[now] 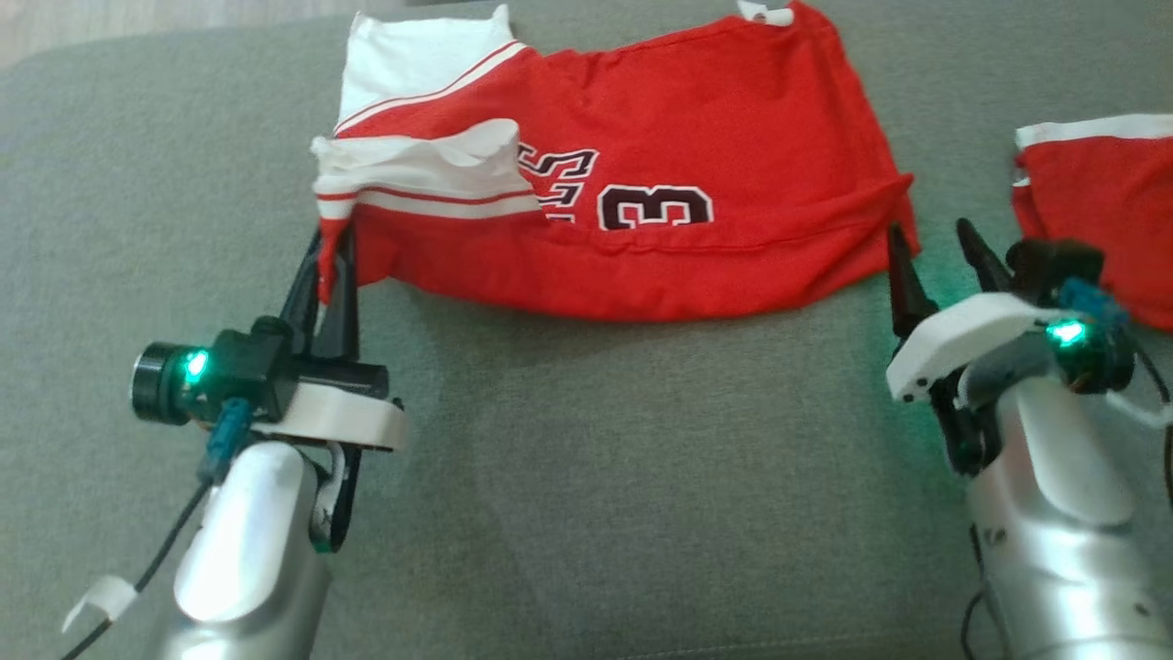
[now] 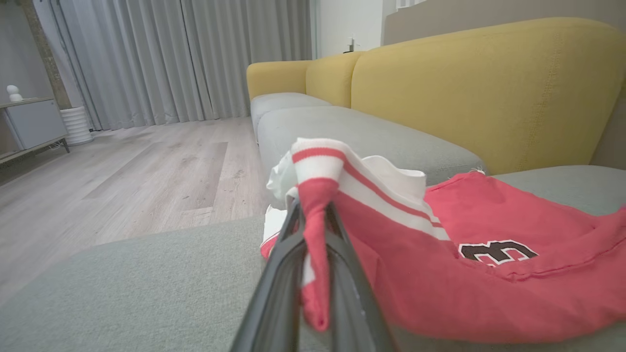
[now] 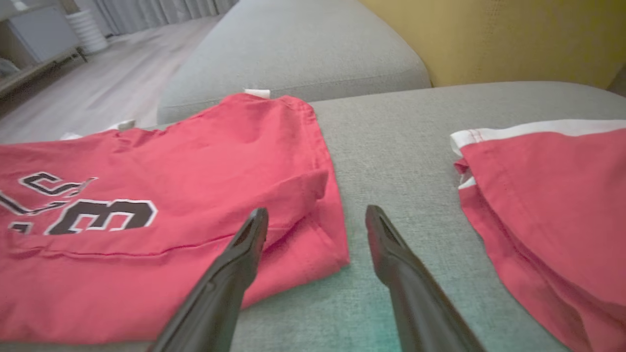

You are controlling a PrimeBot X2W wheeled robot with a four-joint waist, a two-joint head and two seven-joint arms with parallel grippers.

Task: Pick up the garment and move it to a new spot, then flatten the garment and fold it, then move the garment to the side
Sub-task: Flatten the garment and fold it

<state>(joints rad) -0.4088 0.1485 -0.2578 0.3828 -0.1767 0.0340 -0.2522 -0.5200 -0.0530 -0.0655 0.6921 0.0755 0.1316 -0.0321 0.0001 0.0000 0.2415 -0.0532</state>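
Red garment (image 1: 696, 156): rumpled on the grey sofa cushion (image 1: 568, 477), upper middle of frame.
Left pincer (image 1: 332, 261): pinching its striped lower-left corner.
Right pincer (image 1: 927, 234): spread, just beside the lower-right corner, holding nothing.
My plan: I'd close the right on that corner, then lift both evenly, cloth taut.
Risk: snagging the other red garment (image 1: 1100, 202), far right.

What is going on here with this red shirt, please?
The robot is handling a red jersey lying on a grey sofa cushion. Its left gripper is shut on the jersey's striped corner. Its right gripper is open at the opposite lower corner, holding nothing. Another red garment lies further right.
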